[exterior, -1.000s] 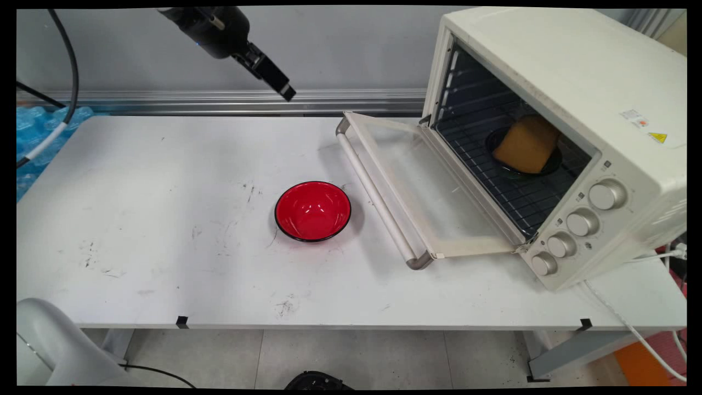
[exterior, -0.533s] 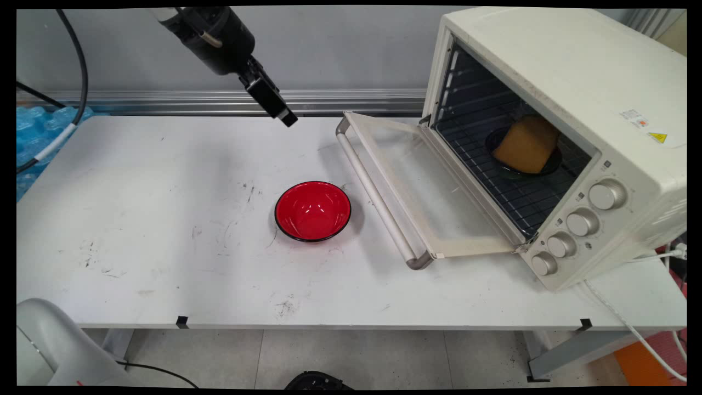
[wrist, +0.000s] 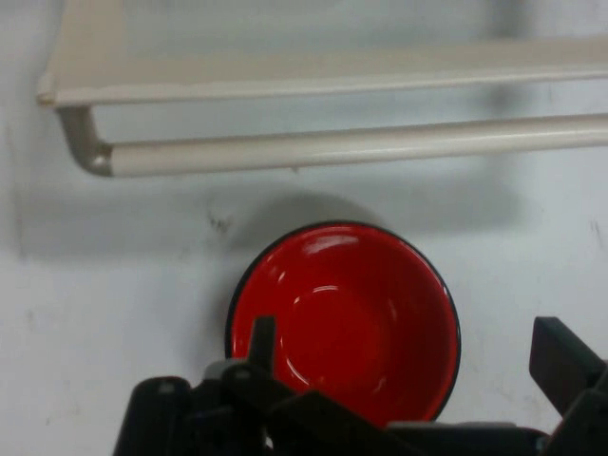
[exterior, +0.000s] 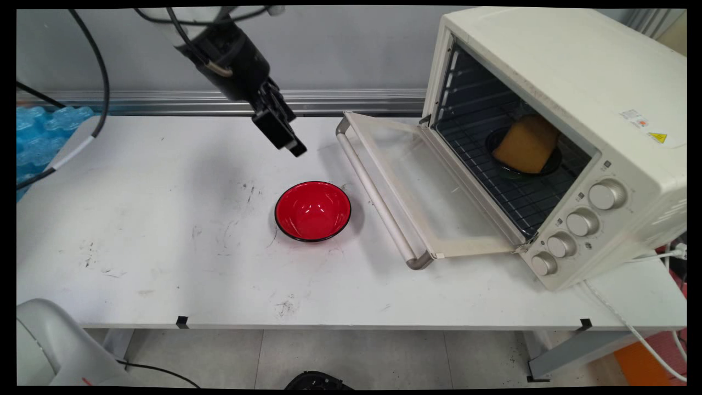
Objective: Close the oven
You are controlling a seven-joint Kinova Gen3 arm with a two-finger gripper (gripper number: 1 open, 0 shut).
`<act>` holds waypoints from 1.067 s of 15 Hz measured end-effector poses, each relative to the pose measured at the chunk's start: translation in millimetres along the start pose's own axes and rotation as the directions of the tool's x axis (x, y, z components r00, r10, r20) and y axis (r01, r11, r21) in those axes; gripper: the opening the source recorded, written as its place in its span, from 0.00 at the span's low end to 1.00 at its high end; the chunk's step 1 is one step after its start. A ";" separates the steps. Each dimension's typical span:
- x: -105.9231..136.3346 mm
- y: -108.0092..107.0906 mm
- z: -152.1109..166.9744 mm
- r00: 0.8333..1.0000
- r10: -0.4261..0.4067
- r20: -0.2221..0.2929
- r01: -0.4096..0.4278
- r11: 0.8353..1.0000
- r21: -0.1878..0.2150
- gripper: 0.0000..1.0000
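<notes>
My black gripper (exterior: 293,145) hangs above the white table (exterior: 164,219), up and to the left of a red bowl (exterior: 312,211), and holds nothing. In the hand view its fingers stand open at the bottom edge, one on each side of the empty red bowl (wrist: 342,318) below. Right of the bowl stands a cream toaster oven (exterior: 548,82) with its glass door (exterior: 422,186) folded down onto the table. Inside, on the wire rack, an orange-yellow block (exterior: 527,144) rests on a dark plate (exterior: 553,162).
The door's handle bar (exterior: 378,197) lies just right of the bowl, and it crosses the top of the hand view (wrist: 332,147). Blue wrapped bottles (exterior: 38,129) sit off the table's left end. A white cable (exterior: 620,318) trails from the oven at the right.
The gripper has come down and slightly to the right, from high by the wall to just above the table near the bowl. Bowl and oven have not moved.
</notes>
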 end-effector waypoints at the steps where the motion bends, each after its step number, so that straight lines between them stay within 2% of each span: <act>1: 1.0 1.0 8.1 1.000 0.010 -0.003 -0.010 1.000 -0.002 1.00; 12: 6.2 2.7 99.9 0.999 0.038 -0.029 -0.038 0.999 -0.007 1.00; 16: 5.9 2.7 121.9 0.999 0.029 -0.033 -0.029 1.000 -0.003 1.00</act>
